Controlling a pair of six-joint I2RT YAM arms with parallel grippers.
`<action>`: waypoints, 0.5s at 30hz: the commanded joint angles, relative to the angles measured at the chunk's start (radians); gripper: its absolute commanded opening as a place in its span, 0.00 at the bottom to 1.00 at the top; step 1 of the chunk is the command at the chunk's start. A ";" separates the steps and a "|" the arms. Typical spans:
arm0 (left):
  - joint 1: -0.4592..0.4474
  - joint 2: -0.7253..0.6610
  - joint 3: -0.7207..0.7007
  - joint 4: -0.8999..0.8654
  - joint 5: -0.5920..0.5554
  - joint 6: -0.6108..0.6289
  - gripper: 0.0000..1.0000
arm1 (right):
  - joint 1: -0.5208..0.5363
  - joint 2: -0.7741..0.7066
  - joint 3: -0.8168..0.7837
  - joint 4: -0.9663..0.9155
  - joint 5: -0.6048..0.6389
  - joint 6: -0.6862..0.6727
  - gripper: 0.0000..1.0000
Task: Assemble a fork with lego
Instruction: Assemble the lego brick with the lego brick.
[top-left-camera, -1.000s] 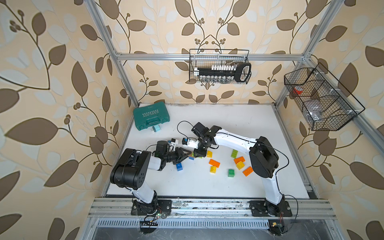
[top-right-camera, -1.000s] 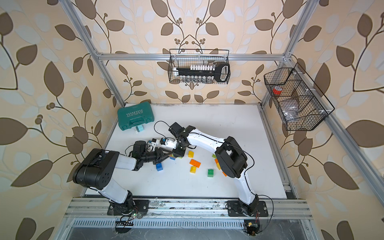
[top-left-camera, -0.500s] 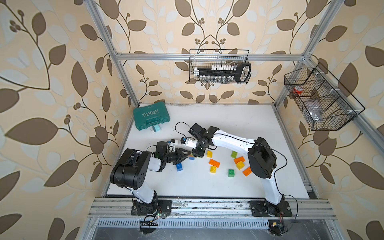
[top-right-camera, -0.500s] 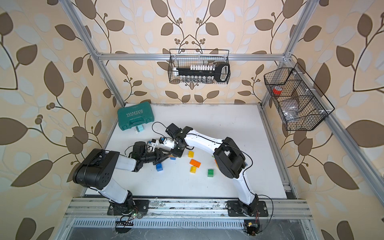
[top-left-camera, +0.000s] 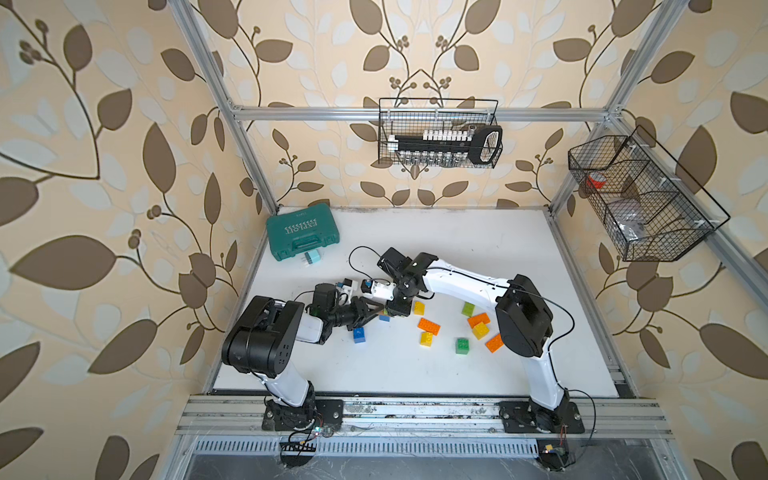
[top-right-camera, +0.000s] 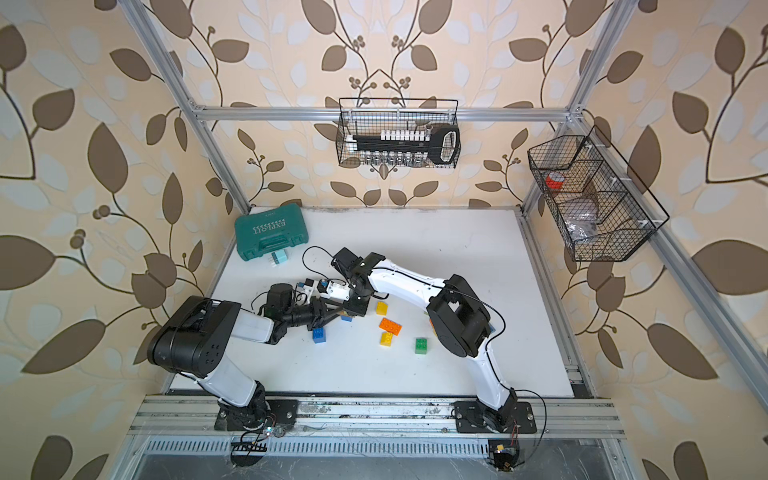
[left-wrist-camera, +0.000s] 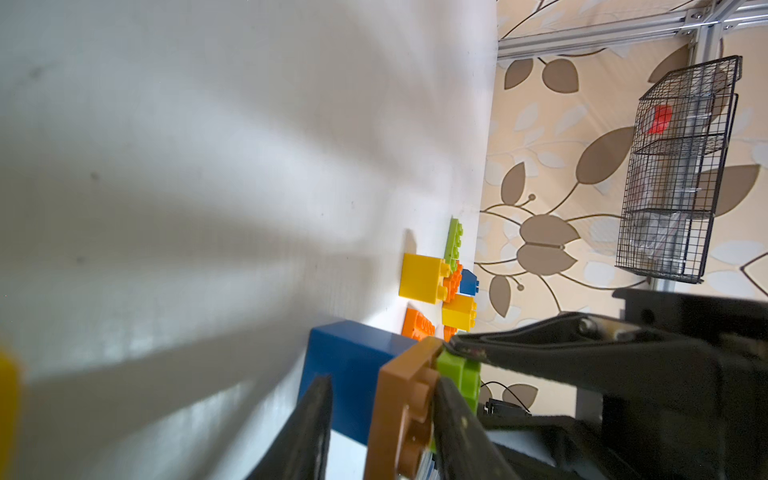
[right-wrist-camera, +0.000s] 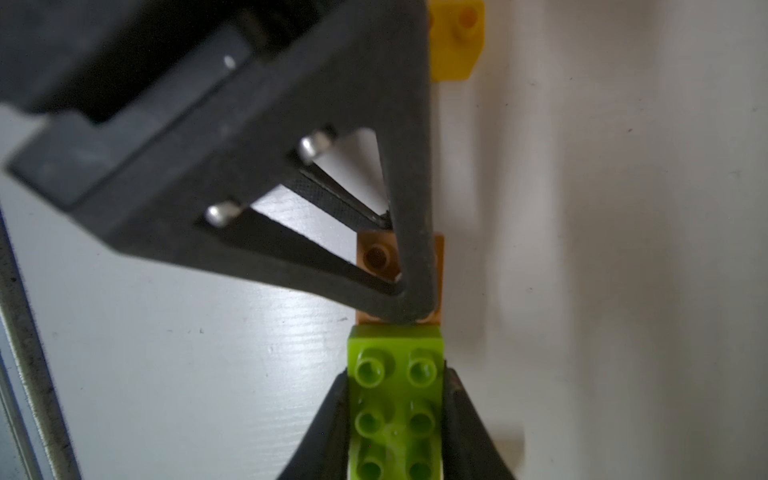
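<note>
The left gripper (left-wrist-camera: 382, 386) clamps a brown brick (left-wrist-camera: 401, 415) while the right gripper (right-wrist-camera: 397, 374) pinches a lime-green brick (right-wrist-camera: 395, 399). The two pieces touch just left of the white surface's (top-left-camera: 415, 374) centre. More lego lies loose toward the middle: a blue brick (top-left-camera: 359, 334), an orange brick (top-left-camera: 429, 326) and a dark green brick (top-left-camera: 462, 345). A teal case (top-left-camera: 301, 237) sits in the rear left corner.

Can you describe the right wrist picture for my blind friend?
The right end effector pinches a lime green brick, studs showing. It meets a brown brick gripped by the left end effector above a white table.
</note>
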 joint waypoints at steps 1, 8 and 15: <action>-0.005 0.027 -0.015 -0.009 -0.028 -0.001 0.42 | -0.003 0.029 0.003 -0.091 0.006 0.013 0.22; -0.005 0.041 -0.016 0.003 -0.027 -0.004 0.42 | 0.010 0.008 -0.055 -0.051 0.029 0.042 0.21; -0.005 0.051 -0.018 0.016 -0.025 -0.007 0.42 | 0.037 0.013 -0.081 -0.036 0.021 -0.045 0.24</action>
